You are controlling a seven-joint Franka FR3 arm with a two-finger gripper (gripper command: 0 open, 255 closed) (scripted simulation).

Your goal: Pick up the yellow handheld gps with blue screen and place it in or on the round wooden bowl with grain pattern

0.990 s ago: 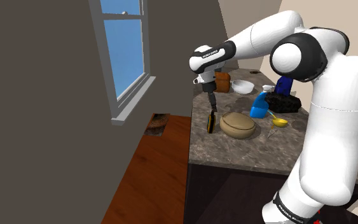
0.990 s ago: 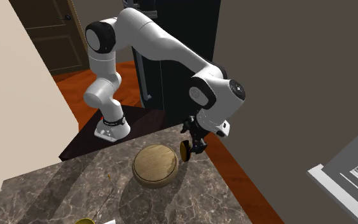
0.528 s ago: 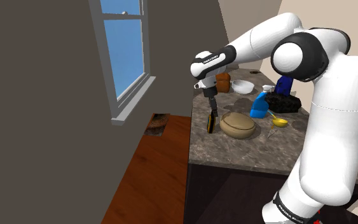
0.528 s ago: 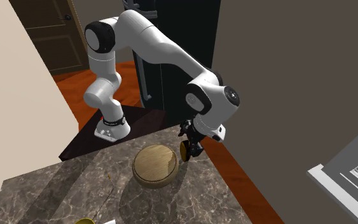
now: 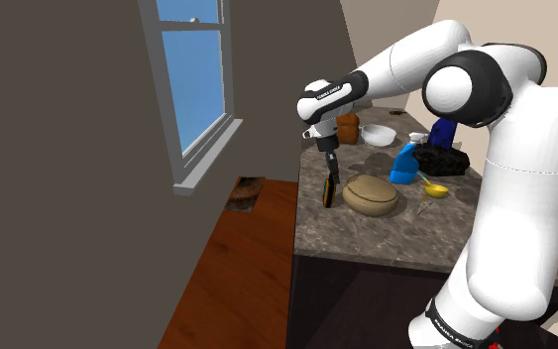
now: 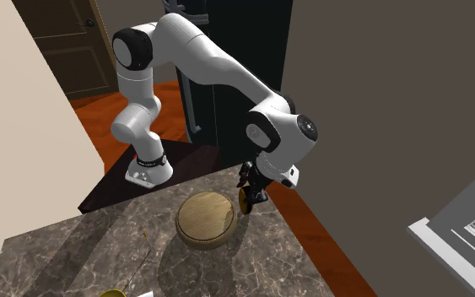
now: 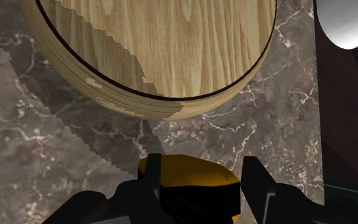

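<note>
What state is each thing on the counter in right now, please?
gripper: shut on the yellow GPS.
yellow GPS: standing on end, clasped between the fingers, beside the wooden bowl, not in it.
wooden bowl: upright, nothing inside.

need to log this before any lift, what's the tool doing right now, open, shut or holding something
tool: shut on the yellow gps, one finger against each side of it, next to the wooden bowl.
</note>
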